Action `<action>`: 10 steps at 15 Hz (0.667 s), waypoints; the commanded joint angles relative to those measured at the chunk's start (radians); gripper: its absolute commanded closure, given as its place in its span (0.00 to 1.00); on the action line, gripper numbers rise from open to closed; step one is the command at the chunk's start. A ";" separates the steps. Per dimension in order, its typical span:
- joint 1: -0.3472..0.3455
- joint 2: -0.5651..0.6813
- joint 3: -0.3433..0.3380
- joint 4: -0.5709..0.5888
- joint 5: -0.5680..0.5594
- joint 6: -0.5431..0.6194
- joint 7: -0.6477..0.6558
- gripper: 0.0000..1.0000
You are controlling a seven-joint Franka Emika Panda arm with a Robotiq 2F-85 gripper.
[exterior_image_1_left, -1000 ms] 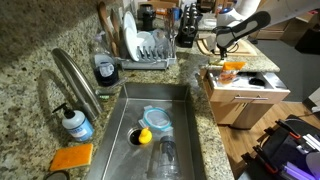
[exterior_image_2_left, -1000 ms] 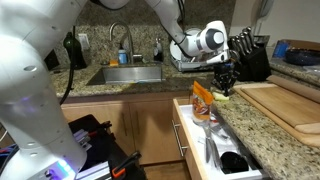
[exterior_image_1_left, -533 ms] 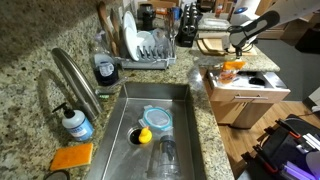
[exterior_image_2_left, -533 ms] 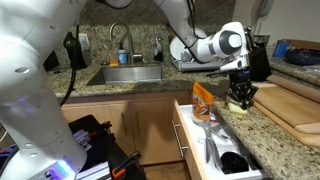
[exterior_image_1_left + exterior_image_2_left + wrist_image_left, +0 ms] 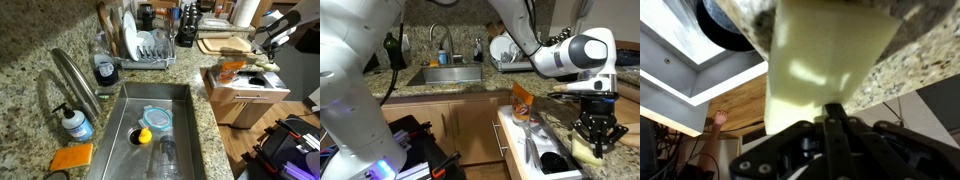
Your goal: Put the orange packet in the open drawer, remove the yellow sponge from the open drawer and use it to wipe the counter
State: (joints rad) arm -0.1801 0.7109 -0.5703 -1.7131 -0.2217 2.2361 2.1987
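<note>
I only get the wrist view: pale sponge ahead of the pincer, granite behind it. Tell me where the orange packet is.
Observer: The orange packet stands upright inside the open drawer.
Operator: Give me the pincer's place relative to that drawer.
Observer: In an exterior view the pincer is outside it, low over the counter alongside, with the yellow sponge between its fingers.
Operator: Say what else is in the drawer.
Observer: A dark round object lies nearer the drawer's front, apart from the packet.
</note>
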 commanded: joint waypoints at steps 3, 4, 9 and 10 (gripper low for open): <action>-0.024 -0.027 -0.040 -0.035 -0.032 0.028 0.080 1.00; -0.024 -0.018 -0.048 -0.021 -0.035 0.035 0.097 1.00; 0.011 0.029 -0.019 0.016 -0.066 0.117 0.147 1.00; 0.028 0.038 -0.012 0.018 -0.080 0.140 0.155 1.00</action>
State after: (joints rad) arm -0.1833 0.7183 -0.6044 -1.7090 -0.2636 2.3155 2.3139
